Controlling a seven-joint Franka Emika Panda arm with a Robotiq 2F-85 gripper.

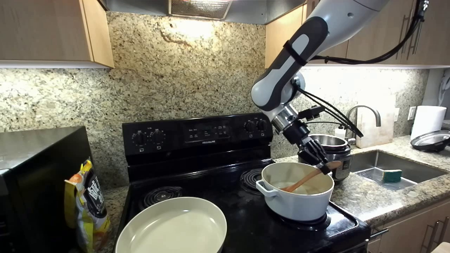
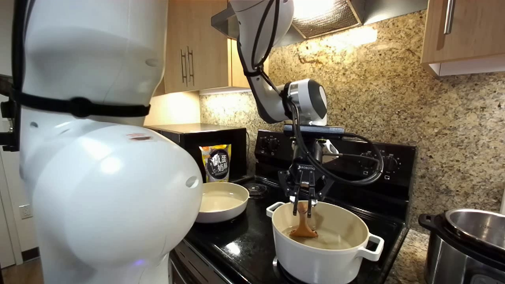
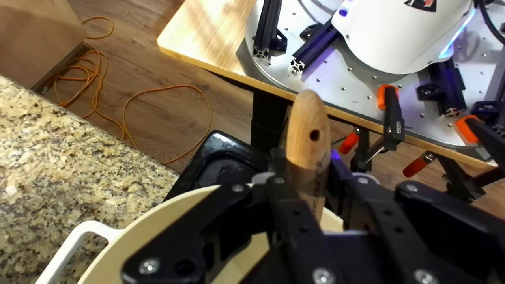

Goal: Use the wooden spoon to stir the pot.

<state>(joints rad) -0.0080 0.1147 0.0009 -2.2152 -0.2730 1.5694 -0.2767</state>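
Observation:
The pot (image 1: 299,207), round and white with a cream inside, stands on the front burner nearest the sink counter. In both exterior views the wooden spoon (image 1: 305,178) leans into it, its broad head (image 2: 303,230) down on or near the pot's floor. My gripper (image 2: 302,208) is over the rim, shut on the upper handle. Seen from the wrist, the spoon's handle end (image 3: 307,126), with a small hole, sticks out past the fingers (image 3: 281,173), which press on its two sides. Only part of the pot's rim (image 3: 189,194) appears there; the spoon's head is hidden.
A wide shallow cream pan (image 1: 175,228) occupies the stove's other front side. A steel cooker pot (image 1: 344,168) stands on the counter close beside the white pot. Behind rises the stove's control panel (image 1: 204,135); a snack bag (image 1: 89,211) leans by the black oven.

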